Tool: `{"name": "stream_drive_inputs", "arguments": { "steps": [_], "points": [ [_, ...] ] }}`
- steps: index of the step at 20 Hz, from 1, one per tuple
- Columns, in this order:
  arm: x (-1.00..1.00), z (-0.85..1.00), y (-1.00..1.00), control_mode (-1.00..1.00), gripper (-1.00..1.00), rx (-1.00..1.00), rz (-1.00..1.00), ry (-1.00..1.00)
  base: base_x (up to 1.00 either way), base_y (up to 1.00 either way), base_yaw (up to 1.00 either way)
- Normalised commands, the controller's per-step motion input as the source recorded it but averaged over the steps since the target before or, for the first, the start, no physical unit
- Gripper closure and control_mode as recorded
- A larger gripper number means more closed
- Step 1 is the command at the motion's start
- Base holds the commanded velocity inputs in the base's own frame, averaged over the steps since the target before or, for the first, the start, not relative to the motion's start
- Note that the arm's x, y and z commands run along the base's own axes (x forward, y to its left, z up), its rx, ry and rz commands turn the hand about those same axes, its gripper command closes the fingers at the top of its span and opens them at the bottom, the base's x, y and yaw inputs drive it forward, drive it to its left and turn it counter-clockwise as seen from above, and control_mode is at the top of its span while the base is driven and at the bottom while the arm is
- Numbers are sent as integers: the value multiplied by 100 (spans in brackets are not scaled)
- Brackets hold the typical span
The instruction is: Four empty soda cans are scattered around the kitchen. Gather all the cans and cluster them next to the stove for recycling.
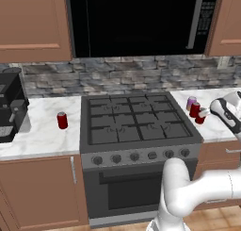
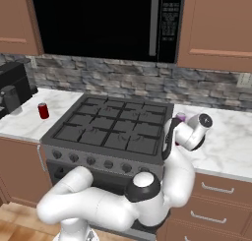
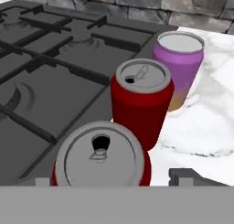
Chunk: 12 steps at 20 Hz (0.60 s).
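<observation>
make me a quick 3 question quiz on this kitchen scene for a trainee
1. How many soda cans stand on the counter right of the stove?
2. True or false: the lone red can on the left counter touches the stove.
3. Which can in the right-hand row stands farthest from the gripper: A) purple-pink can, B) middle red can, C) nearest red can?

Key
1. Three, in a row along the stove's right edge.
2. False; it stands apart, on the marble counter.
3. A.
</observation>
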Motion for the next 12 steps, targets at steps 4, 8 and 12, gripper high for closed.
{"name": "stream_drive_inputs", "arguments": {
  "steps": [4, 8, 12],
  "points": [
    [-31, 4, -1, -100, -100, -3, 1, -7, 0, 0, 0],
    [-26, 34, 0, -100, -100, -1, 0, -8, 0, 0, 0],
    [-23, 64, 0, -100, -100, 0, 0, -8, 0, 0, 0]
  ]
}}
